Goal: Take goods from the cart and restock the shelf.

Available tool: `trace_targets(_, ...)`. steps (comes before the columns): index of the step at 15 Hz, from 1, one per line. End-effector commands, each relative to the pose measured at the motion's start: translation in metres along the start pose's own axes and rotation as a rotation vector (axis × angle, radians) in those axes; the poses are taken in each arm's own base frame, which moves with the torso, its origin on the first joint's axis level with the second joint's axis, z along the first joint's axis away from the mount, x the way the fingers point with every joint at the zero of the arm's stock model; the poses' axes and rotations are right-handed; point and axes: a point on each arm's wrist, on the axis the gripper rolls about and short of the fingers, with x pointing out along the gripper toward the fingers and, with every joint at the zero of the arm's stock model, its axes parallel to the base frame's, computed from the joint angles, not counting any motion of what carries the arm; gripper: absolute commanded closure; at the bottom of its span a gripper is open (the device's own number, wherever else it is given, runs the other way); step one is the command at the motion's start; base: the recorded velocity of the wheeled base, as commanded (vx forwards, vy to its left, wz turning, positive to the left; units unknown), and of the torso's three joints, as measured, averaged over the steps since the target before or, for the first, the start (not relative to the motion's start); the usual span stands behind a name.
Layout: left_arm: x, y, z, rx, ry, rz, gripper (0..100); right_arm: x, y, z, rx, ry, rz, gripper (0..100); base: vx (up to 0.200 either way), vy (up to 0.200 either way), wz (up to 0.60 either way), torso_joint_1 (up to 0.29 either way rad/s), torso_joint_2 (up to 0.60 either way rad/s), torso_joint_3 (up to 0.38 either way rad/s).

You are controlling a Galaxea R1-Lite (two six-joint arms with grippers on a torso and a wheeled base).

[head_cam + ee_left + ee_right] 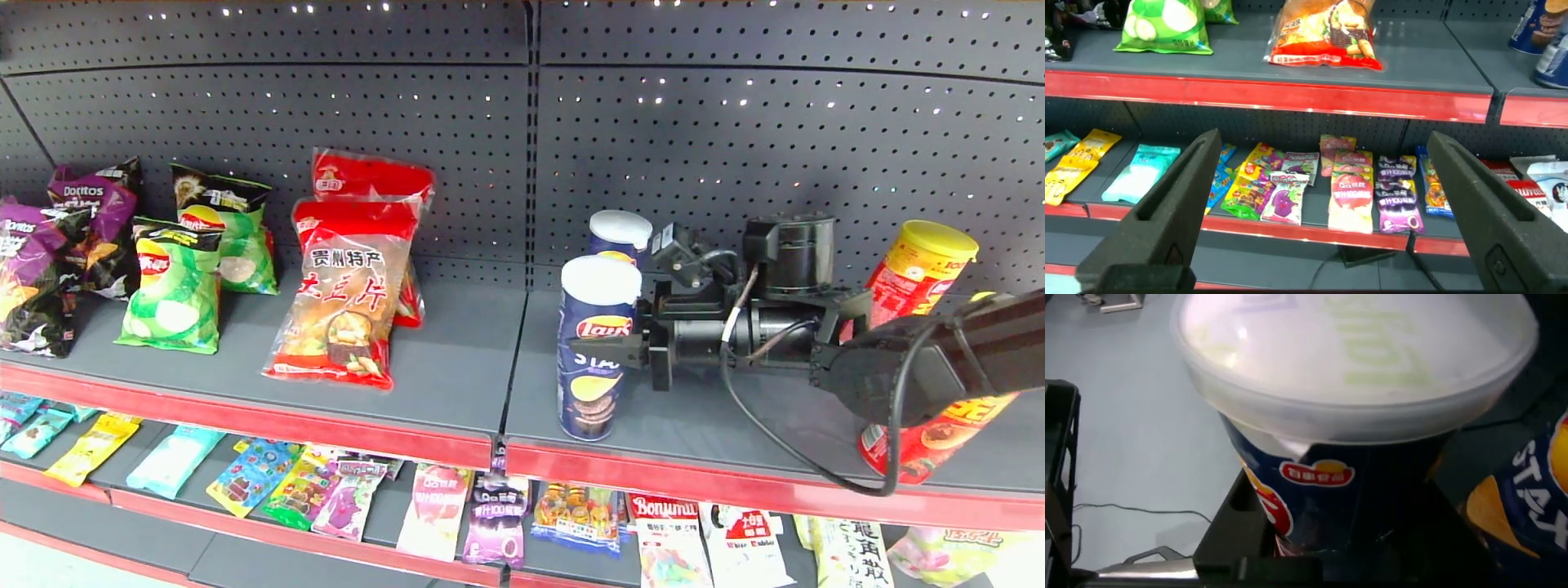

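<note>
— Grey shelf [457, 367] with a red front lip is running across below a pegboard [735, 139] back. Where is the can sitting?

— The can [589, 408], blue with a white lid, is standing upright right at the front lip, in the right-hand bay just past the seam.

— Is anything holding it?

— The right claw [608, 351] is gripping its middle from the right, with one dark finger lying across the front of the label. In the right wrist view the lid is looming close, and the fingers are hugging the tube below it.

— And what is standing around it?

— A rear can [619, 235] of the same kind is standing just behind it, nearer the pegboard. Further right, two yellow-lid cans [922, 269] with red bodies are standing one behind the other, and the arm is partly covering the front one.

— Left of the seam?

— Two red bags [343, 302] are leaning one behind the other, then come green bags [171, 294], then purple bags [49, 261] at the far end.

— What is the left claw doing?

— The left claw [1324, 139] is hanging with its fingers spread wide, gripping nothing. It is facing the lower shelf [1290, 229], where candy packets [1351, 192] are lying in rows.
</note>
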Motion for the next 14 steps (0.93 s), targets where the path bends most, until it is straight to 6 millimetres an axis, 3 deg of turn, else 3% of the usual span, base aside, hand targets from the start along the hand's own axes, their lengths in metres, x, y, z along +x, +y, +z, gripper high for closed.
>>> trace_targets(1, 0.0, 0.0, 0.0, 0.0, 0.0, 0.0, 0, -0.019, 0.013, 0.008, -0.021, -0.021, -0.039, 100, 0.0, 0.0, 0.0, 0.0, 0.0, 0.0)
trace_targets(7, 0.0, 0.0, 0.0, 0.0, 0.0, 0.0, 0, -0.029, 0.029, -0.011, 0.02, -0.07, -0.143, 100, 0.0, 0.0, 0.0, 0.0, 0.0, 0.0)
trace_targets(14, 0.0, 0.0, 0.0, 0.0, 0.0, 0.0, 0, -0.02, 0.029, -0.019, 0.033, -0.051, -0.123, 100, 0.0, 0.0, 0.0, 0.0, 0.0, 0.0)
